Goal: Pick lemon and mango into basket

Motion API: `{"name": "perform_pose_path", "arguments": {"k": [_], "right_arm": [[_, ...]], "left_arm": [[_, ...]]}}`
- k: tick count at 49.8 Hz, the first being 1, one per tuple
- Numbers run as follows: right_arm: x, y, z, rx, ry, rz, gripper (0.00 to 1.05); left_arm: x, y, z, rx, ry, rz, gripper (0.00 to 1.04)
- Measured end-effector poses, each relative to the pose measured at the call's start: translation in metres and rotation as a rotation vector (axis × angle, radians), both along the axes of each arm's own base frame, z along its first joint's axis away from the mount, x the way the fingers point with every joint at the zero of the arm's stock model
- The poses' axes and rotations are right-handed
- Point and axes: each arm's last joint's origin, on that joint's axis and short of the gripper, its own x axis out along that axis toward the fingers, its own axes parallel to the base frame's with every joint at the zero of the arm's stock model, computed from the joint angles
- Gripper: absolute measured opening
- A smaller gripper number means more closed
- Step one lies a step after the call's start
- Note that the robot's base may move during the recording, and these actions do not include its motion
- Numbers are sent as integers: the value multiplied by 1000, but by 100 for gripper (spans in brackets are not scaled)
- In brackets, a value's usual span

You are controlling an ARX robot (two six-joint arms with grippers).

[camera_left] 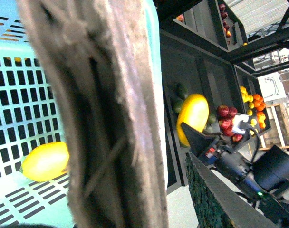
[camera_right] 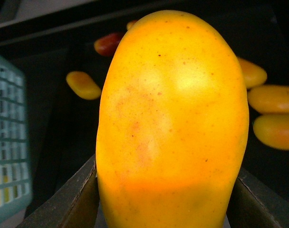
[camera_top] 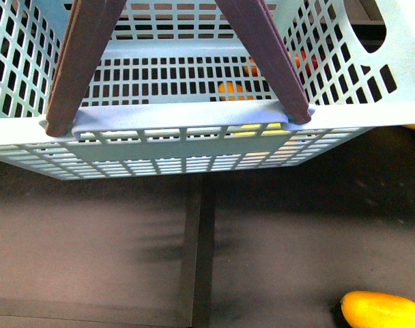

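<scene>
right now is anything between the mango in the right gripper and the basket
No loose thing shows in the gap. The mango, held in the right gripper, hangs outside the basket, so only its slotted side wall lies between.

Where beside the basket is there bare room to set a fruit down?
The dark surface on the near side of the basket is bare either side of its seam, up to the mango at the near right corner. Crowded: fruit behind the basket's right slots.

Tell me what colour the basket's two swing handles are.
The handles are dark purplish brown against the pale green basket. The front view shows them best.
</scene>
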Motion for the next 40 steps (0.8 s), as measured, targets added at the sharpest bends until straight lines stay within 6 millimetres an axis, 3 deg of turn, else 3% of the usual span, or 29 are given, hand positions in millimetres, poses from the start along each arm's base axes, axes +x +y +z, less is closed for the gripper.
{"name": "perform_pose_path", "arguments": {"k": [8,13,29,33,40], "right_arm": [[-15,44,51,-47,-158,133,60],[-13,80,65,-47,-205,224,60],[8,165,64,-30,-207,383,60],[13,177,61,-27,-196,399,61],[16,184,57,-33,-179,382,82]], "left_arm": [[0,0,0,0,0,1,28],[0,0,0,0,0,0,28],[0,0,0,0,0,0,28],[0,0,0,0,0,1,28],[0,0,0,0,0,0,28]]}}
